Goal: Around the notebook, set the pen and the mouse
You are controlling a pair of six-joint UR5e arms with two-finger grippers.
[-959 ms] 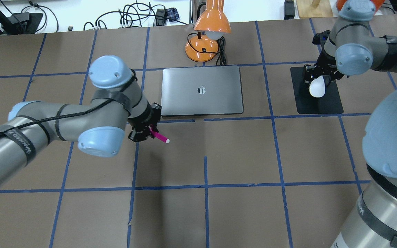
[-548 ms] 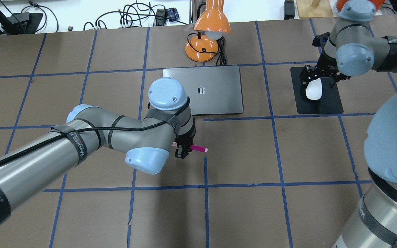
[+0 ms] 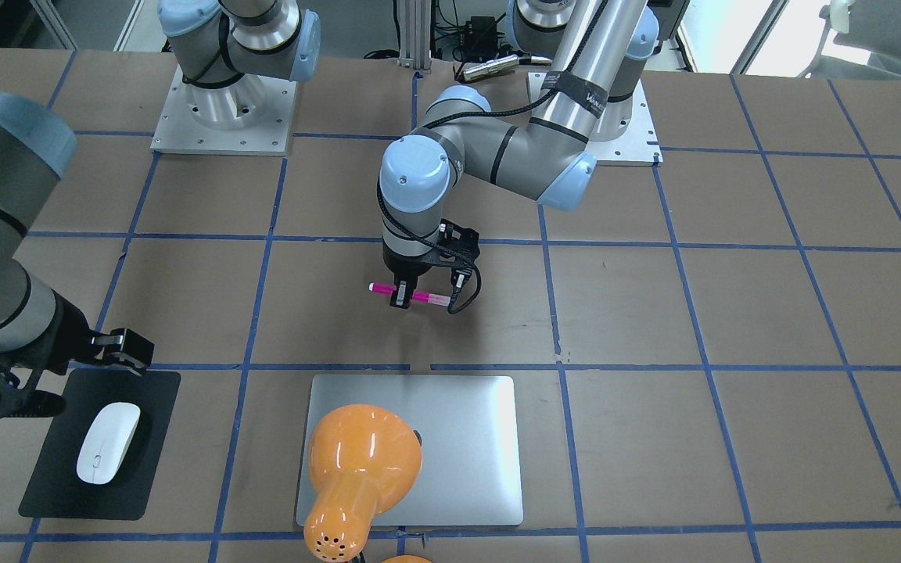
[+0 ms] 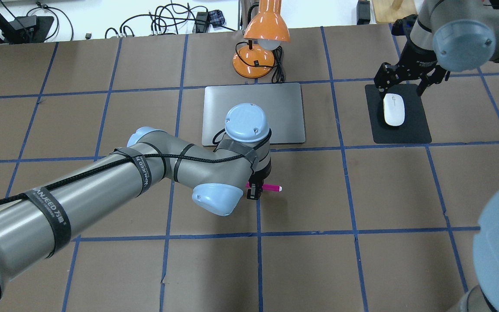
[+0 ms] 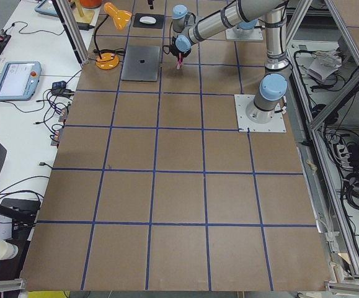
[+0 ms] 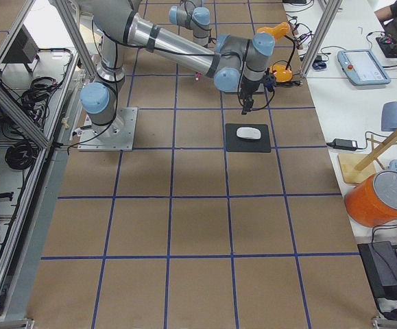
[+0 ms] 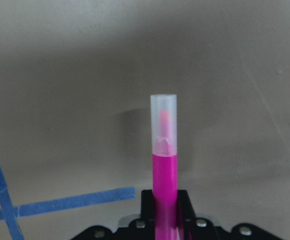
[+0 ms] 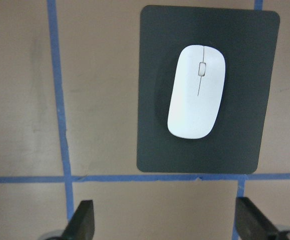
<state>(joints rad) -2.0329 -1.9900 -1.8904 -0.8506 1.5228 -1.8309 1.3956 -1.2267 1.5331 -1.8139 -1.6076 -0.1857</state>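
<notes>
Pen [image 4: 272, 187], magenta with a translucent pale cap, sits level and crosswise in the left gripper [image 4: 254, 191], whose jaws are clamped on its barrel. The capped end points to 9 o'clock in the overhead view. Whether it touches the brown paper of the table [image 4: 362, 268] cannot be told. The pen is near the notebook [image 4: 284, 108], at about its 6 o'clock, just past the blue tape line along the notebook's near edge.

Farther out, the closed silver-grey notebook lies flat, partly covered in that view by the left arm's wrist. Well apart at its 3 o'clock, the white mouse [image 4: 393, 109] rests on a black mouse mat [image 4: 414, 128]. The right gripper [image 8: 166, 222] hangs above the mat's far edge with its jaws spread wide, holding nothing.

Farthest, an orange desk lamp [image 4: 267, 26] stands at the notebook's 12 o'clock.
</notes>
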